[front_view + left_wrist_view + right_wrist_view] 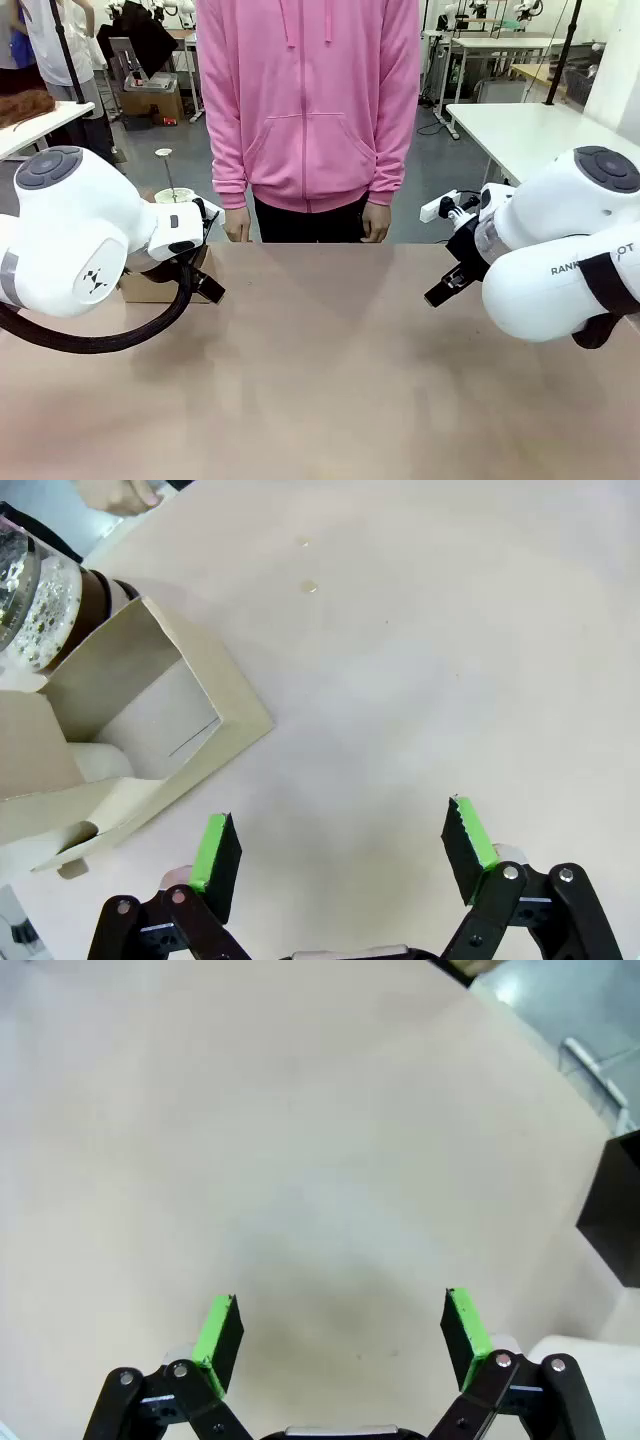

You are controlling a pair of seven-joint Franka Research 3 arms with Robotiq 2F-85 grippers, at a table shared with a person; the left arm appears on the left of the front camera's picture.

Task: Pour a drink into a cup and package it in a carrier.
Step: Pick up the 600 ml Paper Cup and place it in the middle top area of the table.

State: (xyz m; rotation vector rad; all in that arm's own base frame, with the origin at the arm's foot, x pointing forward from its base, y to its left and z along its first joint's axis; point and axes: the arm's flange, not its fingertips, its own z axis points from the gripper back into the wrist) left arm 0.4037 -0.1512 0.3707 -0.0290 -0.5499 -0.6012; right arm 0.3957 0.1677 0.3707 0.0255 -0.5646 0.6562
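The brown cardboard carrier (120, 730) lies left of my left gripper (340, 850), whose green pads stand wide apart over bare table. Its near slot is hollow; a white rounded shape (100, 763), possibly the cup, sits in the slot beyond. The glass pitcher (40, 600) with dark brown drink (97, 595) stands just past the carrier. In the front view the left arm covers most of the carrier (150, 288), and the left gripper (203, 283) hangs beside it. My right gripper (340, 1335) is open above empty tabletop, at the table's right (447, 287).
A person in a pink hoodie (310, 100) stands at the far edge, hands (237, 225) hanging at the table's rim; one hand (115, 495) shows near the pitcher. A black box (615, 1210) sits off to the right gripper's side. Small drops (309, 584) mark the table.
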